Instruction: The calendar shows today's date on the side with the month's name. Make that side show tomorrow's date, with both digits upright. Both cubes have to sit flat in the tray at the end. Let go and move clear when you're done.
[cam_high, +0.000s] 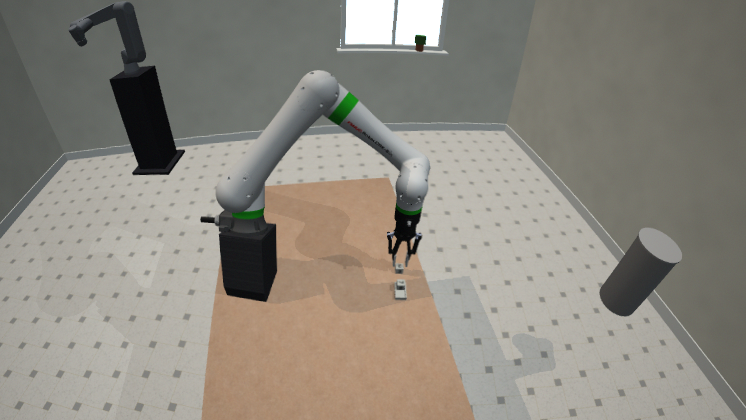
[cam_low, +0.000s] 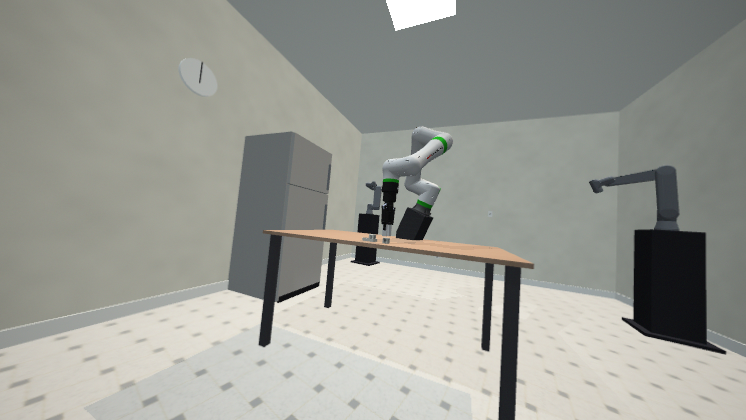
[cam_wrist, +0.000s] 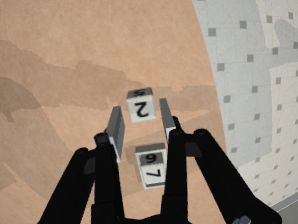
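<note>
My gripper (cam_high: 400, 265) (cam_low: 386, 233) (cam_wrist: 141, 113) points down and is partly open, with nothing held. A loose white cube (cam_high: 399, 269) (cam_low: 386, 240) (cam_wrist: 142, 109) lies on the table below and between its fingertips, with gaps to both fingers in the wrist view. A 2, upside down in that view, is on its bright face, and a digit like a 5 is on its shaded face. The tray (cam_high: 400, 297) stands nearer the top camera and holds the other cube (cam_high: 400, 284) (cam_low: 372, 236) (cam_wrist: 151, 159). In the wrist view a 6 or 9 and a sideways 7 show there. The month's name is not readable.
The wooden table (cam_high: 323, 365) (cam_low: 459, 251) carries the arm's black base (cam_high: 247, 260) at the left in the top view. The table's right edge runs close beside the cubes. A grey cylinder (cam_high: 641, 273) and a fridge (cam_low: 281, 213) stand away from the table.
</note>
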